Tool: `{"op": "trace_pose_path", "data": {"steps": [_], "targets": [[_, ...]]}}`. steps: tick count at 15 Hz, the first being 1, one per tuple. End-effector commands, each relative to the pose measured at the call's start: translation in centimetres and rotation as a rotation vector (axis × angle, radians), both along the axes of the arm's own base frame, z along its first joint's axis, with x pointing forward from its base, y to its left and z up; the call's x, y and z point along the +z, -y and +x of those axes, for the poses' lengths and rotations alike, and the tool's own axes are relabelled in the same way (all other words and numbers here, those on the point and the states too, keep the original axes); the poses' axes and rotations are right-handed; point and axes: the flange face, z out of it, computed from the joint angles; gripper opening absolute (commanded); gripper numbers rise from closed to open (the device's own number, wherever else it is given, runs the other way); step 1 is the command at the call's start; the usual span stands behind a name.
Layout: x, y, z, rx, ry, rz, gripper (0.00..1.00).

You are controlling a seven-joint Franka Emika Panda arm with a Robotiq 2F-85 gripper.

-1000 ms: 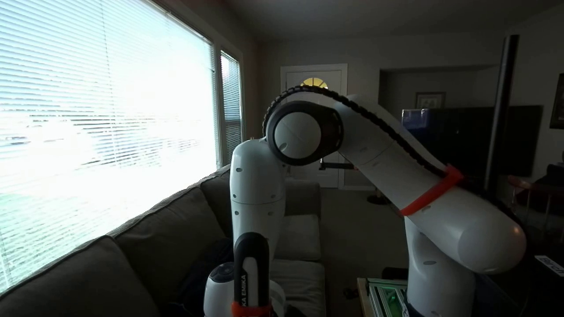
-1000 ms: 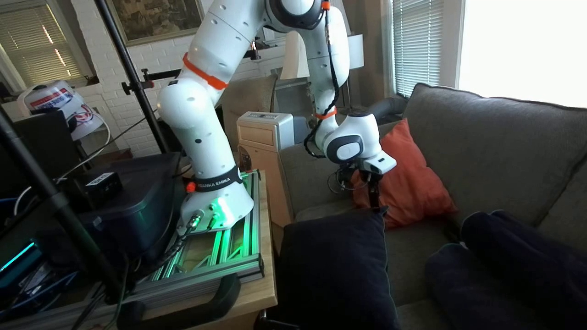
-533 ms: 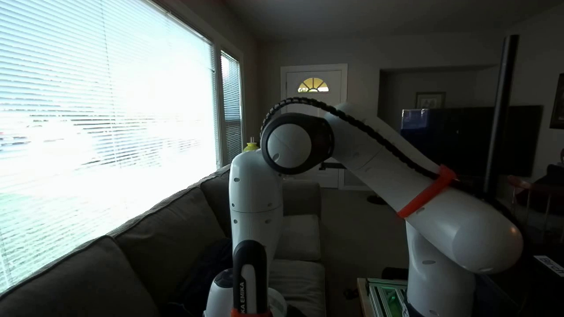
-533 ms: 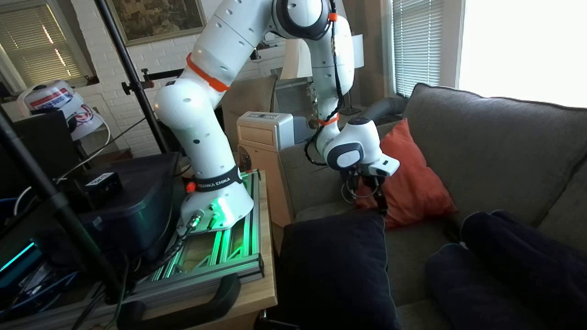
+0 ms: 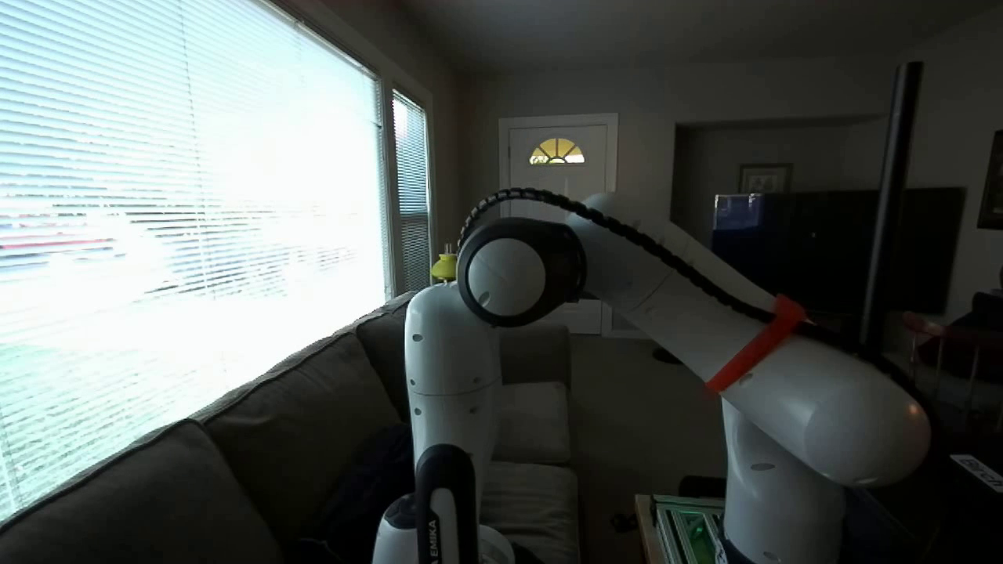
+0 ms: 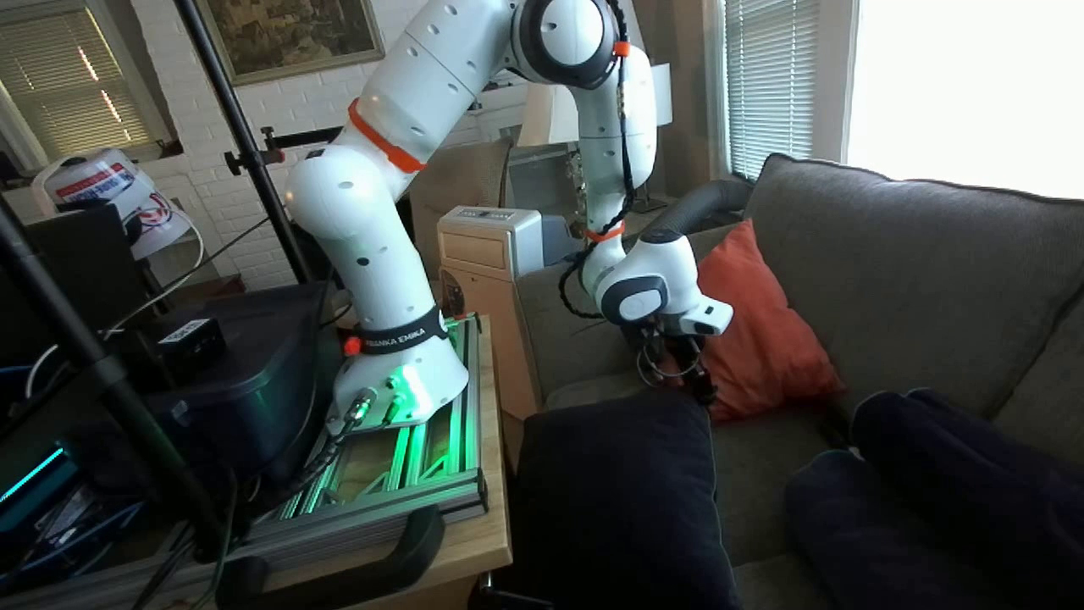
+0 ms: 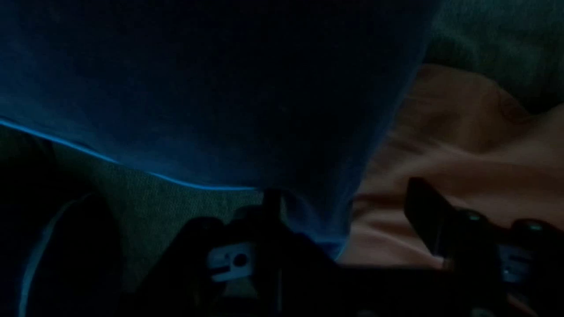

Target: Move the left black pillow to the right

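The left black pillow (image 6: 622,500) lies on the grey sofa (image 6: 915,237), foreground of an exterior view; its far corner sits loose between widely parted fingers (image 7: 427,215). Behind, an orange-red pillow (image 6: 762,330) leans tilted.

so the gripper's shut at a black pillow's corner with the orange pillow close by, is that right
The gripper isn't shut but open: the wrist view shows its fingers standing apart, with a corner of the black pillow between them in the picture. The orange pillow is close by, as you say.
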Motion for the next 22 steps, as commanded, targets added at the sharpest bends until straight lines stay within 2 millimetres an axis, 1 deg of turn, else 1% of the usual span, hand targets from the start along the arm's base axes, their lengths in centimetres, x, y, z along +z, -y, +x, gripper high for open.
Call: {"op": "trace_pose_path", "data": {"steps": [1,2,5,6,7,9,10,12,15,18,22], "targets": [[-0.4,0.3,0.8,-0.062,-0.002,0.016,0.42],[0.0,0.7,1.3,-0.104,-0.009,0.017,0.35],[0.9,2.4,2.5,-0.237,-0.013,0.005,0.11],[1.4,2.9,3.0,-0.284,-0.017,0.000,0.04],[1.8,3.4,3.4,-0.332,-0.030,0.005,0.00],[2.7,4.1,4.2,-0.415,-0.059,0.014,0.01],[3.3,4.3,4.6,-0.450,-0.076,0.022,0.03],[4.4,4.6,5.3,-0.510,-0.109,0.037,0.02],[6.8,5.1,6.5,-0.585,-0.115,0.061,0.03],[9.5,6.5,7.6,-0.635,-0.084,0.067,0.03],[13.3,9.1,8.8,-0.690,-0.020,0.044,0.03]]}}
